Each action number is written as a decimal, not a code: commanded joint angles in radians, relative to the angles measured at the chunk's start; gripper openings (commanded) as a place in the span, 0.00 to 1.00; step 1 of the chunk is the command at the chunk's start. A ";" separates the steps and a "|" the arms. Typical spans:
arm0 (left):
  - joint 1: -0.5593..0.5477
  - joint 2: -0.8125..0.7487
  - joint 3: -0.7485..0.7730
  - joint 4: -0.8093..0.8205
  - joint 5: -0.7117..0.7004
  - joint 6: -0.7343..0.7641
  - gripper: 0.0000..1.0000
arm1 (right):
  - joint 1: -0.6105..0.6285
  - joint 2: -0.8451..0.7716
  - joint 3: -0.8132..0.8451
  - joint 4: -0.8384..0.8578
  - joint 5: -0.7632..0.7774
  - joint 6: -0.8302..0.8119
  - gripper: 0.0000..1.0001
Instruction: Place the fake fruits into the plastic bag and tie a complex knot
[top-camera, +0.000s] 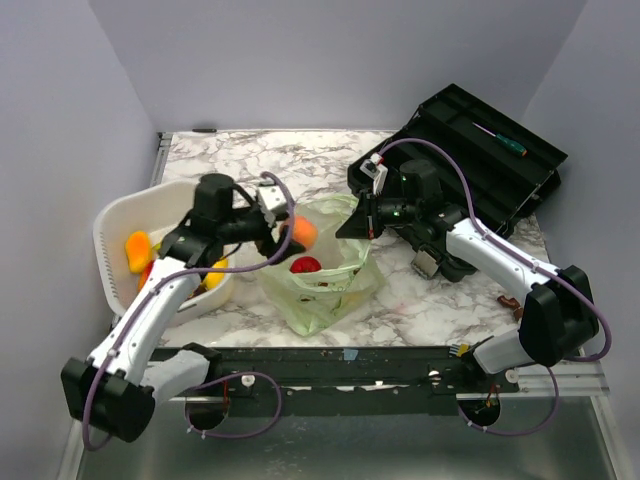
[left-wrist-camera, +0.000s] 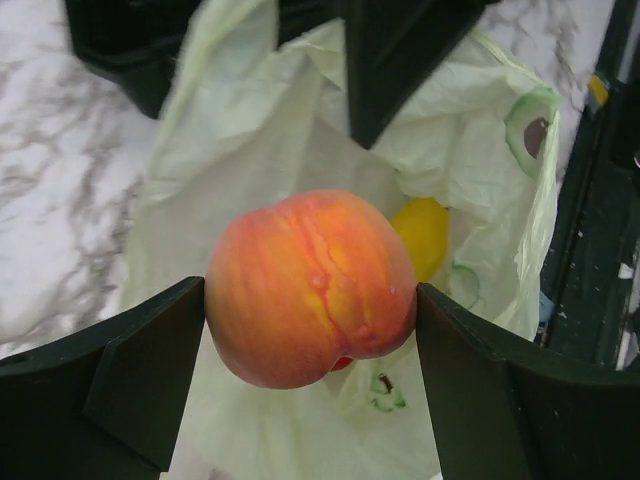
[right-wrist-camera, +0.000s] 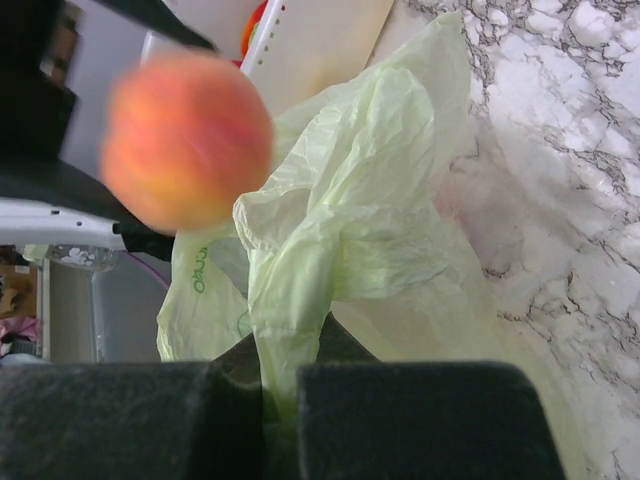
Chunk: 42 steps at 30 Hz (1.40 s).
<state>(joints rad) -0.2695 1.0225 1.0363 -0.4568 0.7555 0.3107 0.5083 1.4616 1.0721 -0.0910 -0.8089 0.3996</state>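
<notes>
The pale green plastic bag (top-camera: 325, 275) lies open mid-table, with a red apple (top-camera: 305, 265) inside. In the left wrist view a yellow fruit (left-wrist-camera: 425, 235) also lies in the bag (left-wrist-camera: 270, 130). My left gripper (top-camera: 290, 237) is shut on an orange-red peach (left-wrist-camera: 310, 285) and holds it over the bag's mouth. My right gripper (top-camera: 362, 222) is shut on the bag's far edge (right-wrist-camera: 300, 300) and holds it up. The peach shows blurred in the right wrist view (right-wrist-camera: 185, 140). No knot is in view.
A white basket (top-camera: 120, 235) at the left holds orange and yellow fruits (top-camera: 138, 250). An open black toolbox (top-camera: 480, 165) with a green-handled screwdriver (top-camera: 500, 138) stands at the back right. Grey walls enclose the marble table (top-camera: 290, 160).
</notes>
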 joint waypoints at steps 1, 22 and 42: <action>-0.183 0.110 -0.076 0.088 -0.056 -0.005 0.68 | -0.008 -0.009 -0.009 0.033 -0.039 -0.013 0.01; -0.195 0.104 0.055 -0.185 -0.078 0.038 0.98 | -0.008 -0.033 -0.022 0.054 -0.064 -0.055 0.01; 0.827 0.271 0.067 -0.543 -0.269 0.679 0.98 | -0.008 -0.047 -0.026 0.017 -0.063 -0.091 0.01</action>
<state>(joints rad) 0.5148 1.2514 1.1606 -0.9920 0.6292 0.8139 0.5083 1.4410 1.0554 -0.0574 -0.8547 0.3302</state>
